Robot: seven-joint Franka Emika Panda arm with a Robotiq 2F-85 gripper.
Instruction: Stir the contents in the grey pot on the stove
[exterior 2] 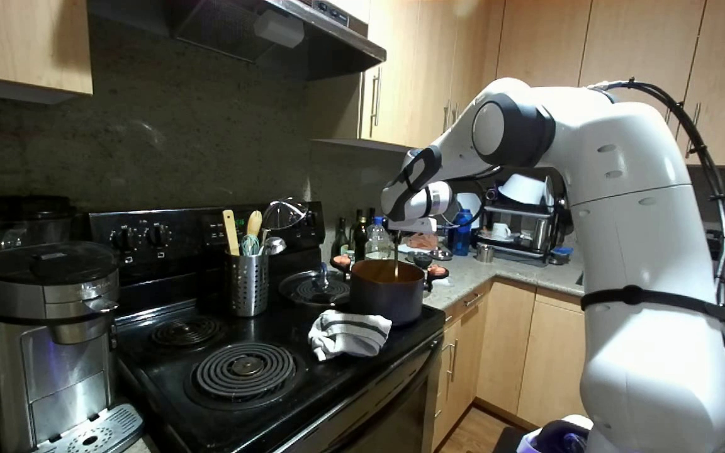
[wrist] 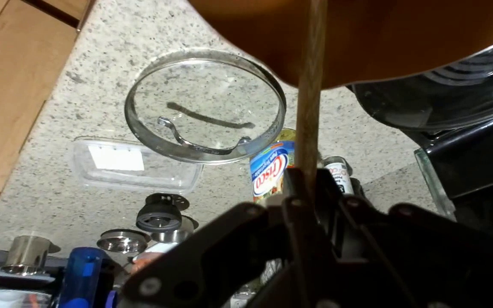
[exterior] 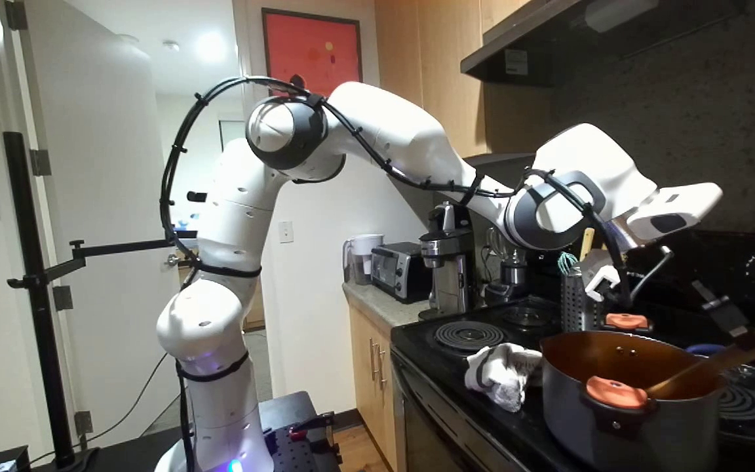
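Note:
The grey pot (exterior: 626, 426) stands on the black stove (exterior: 413, 342), at a front burner's place; it also shows in an exterior view (exterior 2: 386, 301). Its orange-brown inside (wrist: 370, 38) fills the top of the wrist view. A wooden spoon (exterior: 705, 367) leans in the pot, handle out over the rim; its lower end is hidden by the wall. My gripper (exterior: 748, 337) is shut on the spoon's handle, beyond the rim and above it. In the wrist view, the fingertips (wrist: 310, 179) hug the spoon (wrist: 309, 111) from both sides. The contents are hidden in all views.
A striped towel (exterior 2: 350, 333) lies against the pot. A metal utensil holder (exterior 2: 250, 288) stands at the stove's back. The range hood (exterior 2: 337, 41) hangs above. A glass lid (wrist: 203, 156) and a Crisco bottle (wrist: 268, 173) are on the counter. Orange covers (exterior: 617, 392) wrap the pot handles.

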